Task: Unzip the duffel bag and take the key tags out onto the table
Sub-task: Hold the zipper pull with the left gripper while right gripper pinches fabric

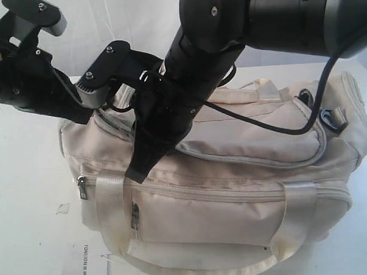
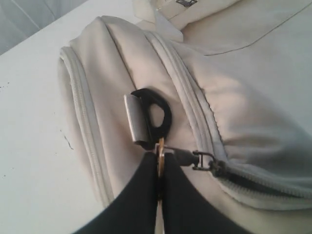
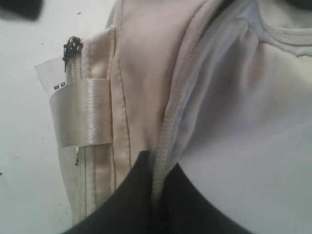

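The cream duffel bag (image 1: 234,172) lies on the white table (image 1: 27,181). My left gripper (image 2: 160,155) is shut on the main zipper's pull tab, beside the slider (image 2: 202,160) near the bag's left end; past the slider the zipper teeth (image 2: 258,185) stand apart. A black strap clip (image 2: 157,114) sits just beyond the fingertips. My right gripper (image 1: 138,170) reaches across to the bag's front left and is shut on the zipper edge (image 3: 168,117) of the opening, with grey lining (image 3: 243,122) showing beside it. The key tags are out of view.
A white paper label (image 1: 84,260) lies on the table at the bag's front left corner, with a small scrap (image 1: 63,208) nearby. A webbing handle (image 3: 83,114) and a front zipper pull (image 1: 136,215) sit below the right gripper. A black cable (image 1: 262,120) drapes over the bag.
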Controlling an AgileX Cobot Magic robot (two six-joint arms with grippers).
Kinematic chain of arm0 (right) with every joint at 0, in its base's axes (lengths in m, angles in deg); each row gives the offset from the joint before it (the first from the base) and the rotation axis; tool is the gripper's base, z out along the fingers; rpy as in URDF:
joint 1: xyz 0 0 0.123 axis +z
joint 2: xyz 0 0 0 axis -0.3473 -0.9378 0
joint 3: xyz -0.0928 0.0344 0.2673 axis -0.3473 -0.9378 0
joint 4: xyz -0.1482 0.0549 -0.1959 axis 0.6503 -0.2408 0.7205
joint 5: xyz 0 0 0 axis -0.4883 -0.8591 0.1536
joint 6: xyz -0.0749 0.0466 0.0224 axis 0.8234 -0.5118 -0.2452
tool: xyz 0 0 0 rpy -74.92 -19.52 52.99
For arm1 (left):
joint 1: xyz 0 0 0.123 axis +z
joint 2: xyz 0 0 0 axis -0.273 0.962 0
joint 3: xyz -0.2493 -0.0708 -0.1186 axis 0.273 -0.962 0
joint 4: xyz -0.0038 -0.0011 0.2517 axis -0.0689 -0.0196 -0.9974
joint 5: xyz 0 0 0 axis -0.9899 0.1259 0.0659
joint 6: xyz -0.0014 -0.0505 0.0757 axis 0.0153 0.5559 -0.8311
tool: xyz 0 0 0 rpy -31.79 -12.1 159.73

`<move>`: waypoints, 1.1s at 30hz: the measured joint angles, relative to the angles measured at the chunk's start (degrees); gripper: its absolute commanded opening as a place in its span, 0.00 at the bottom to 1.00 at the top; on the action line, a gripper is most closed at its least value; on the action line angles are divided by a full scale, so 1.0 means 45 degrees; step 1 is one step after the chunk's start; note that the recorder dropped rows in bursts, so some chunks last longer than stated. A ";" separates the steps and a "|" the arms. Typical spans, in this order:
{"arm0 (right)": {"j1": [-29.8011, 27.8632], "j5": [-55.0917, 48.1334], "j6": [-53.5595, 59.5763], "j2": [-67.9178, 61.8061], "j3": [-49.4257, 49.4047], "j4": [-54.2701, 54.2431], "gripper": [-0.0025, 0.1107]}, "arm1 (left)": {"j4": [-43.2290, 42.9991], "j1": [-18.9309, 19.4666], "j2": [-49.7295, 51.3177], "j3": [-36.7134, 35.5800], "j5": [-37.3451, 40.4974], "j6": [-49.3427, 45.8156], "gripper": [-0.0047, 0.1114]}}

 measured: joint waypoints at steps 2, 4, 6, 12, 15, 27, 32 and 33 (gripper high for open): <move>0.0000 0.0023 -0.0144 0.0000 0.0000 0.0000 0.02 | 0.0000 0.0000 0.0271 0.0136 -0.0038 0.0000 0.04; 0.0000 0.0023 -0.0380 0.0000 0.0000 0.0000 0.02 | 0.0000 0.0000 0.0671 0.0423 -0.0038 0.0000 0.04; 0.0000 0.0023 -0.0506 0.0000 0.0000 0.0025 0.02 | 0.0000 0.0000 0.1067 0.0770 -0.0038 0.0000 0.04; 0.0000 0.0195 -0.0690 0.0000 0.0000 0.0221 0.02 | 0.0118 0.0000 0.2310 0.2036 0.0270 0.0000 0.04; 0.0000 0.0223 -0.0869 0.0000 0.0000 0.0247 0.02 | 0.0252 0.0000 0.2822 0.2581 0.0648 0.0000 0.04; 0.0000 0.0101 -0.1248 0.0000 0.0000 0.0164 0.02 | 0.1232 0.0176 0.1109 0.2993 0.4799 -0.0315 0.04; 0.0000 0.0101 -0.1314 0.0052 0.0000 0.0131 0.09 | 0.2025 0.0288 0.0956 0.2993 0.5188 -0.1326 0.04; 0.0000 0.0101 -0.1378 0.0070 0.0000 0.0131 0.14 | 0.2305 0.0288 0.0956 0.2993 0.5387 -0.1569 0.04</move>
